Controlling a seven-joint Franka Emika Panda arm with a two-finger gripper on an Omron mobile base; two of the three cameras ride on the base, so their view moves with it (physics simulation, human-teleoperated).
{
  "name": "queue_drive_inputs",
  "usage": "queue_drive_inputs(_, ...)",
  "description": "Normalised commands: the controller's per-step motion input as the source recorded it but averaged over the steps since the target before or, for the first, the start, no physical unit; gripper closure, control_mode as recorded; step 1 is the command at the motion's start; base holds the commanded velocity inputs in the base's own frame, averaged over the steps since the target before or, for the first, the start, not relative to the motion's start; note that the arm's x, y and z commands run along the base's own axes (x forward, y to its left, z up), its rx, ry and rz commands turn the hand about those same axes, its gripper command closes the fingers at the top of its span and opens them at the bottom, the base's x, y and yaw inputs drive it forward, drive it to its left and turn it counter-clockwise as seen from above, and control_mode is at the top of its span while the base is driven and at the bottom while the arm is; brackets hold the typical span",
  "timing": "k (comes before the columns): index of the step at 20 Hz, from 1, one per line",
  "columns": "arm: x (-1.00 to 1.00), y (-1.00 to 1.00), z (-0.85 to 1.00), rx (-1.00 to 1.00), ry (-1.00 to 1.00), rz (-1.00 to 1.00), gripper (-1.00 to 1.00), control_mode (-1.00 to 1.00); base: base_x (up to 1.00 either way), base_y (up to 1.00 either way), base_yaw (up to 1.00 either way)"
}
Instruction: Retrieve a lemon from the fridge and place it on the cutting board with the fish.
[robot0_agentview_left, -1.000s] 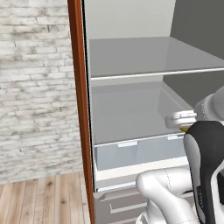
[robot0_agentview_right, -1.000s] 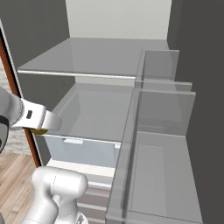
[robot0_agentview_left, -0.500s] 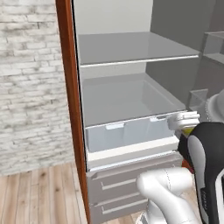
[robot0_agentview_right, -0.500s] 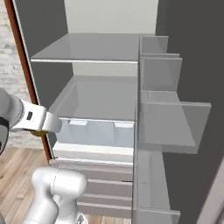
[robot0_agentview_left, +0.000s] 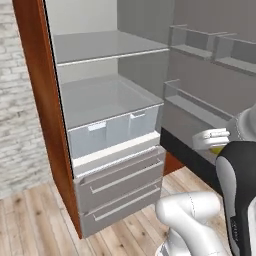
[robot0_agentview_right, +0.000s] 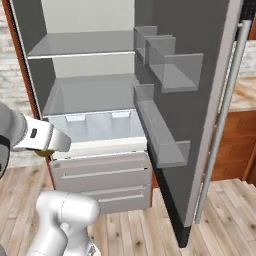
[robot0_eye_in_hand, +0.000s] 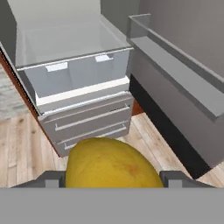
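Before the open fridge (robot0_agentview_right: 100, 95), jaws clamped on the lemon (robot0_eye_in_hand: 111, 164).

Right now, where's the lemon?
The lemon sits between the gripper's fingertips at the bottom of the hand view, held outside the open fridge, in front of its lower drawers and above the wood floor.

No readable text anywhere.
The fridge (robot0_agentview_left: 115, 135) carries no lettering, brand mark, number or sign on its shelves, crisper fronts, lower drawers or door bins (robot0_agentview_right: 165, 145); the brick wall (robot0_agentview_left: 20, 125) and the wood floor (robot0_eye_in_hand: 17, 144) are likewise blank, and the lemon (robot0_eye_in_hand: 111, 164) bears no sticker or print.
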Motion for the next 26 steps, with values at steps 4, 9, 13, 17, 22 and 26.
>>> queue_drive_inputs(4, 0.00, 0.00, 0.00, 0.00, 0.00, 0.00, 1.00, 1.00, -0.70, 0.02, -0.62)
queue_drive_inputs(9, 0.00, 0.00, 0.00, 0.00, 0.00, 0.00, 1.00, 1.00, -0.59, 0.00, -0.67)
queue_drive_inputs(13, 0.00, 0.00, 0.00, 0.00, 0.00, 0.00, 1.00, 1.00, -0.44, -0.16, -0.75)
queue_drive_inputs(17, 0.00, 0.00, 0.00, 0.00, 0.00, 0.00, 1.00, 1.00, -0.44, -0.27, -0.73)
queue_drive_inputs(22, 0.00, 0.00, 0.00, 0.00, 0.00, 0.00, 1.00, 1.00, -0.44, -0.33, -0.72)
queue_drive_inputs(26, 0.00, 0.00, 0.00, 0.00, 0.00, 0.00, 1.00, 1.00, -0.17, -0.59, -0.63)
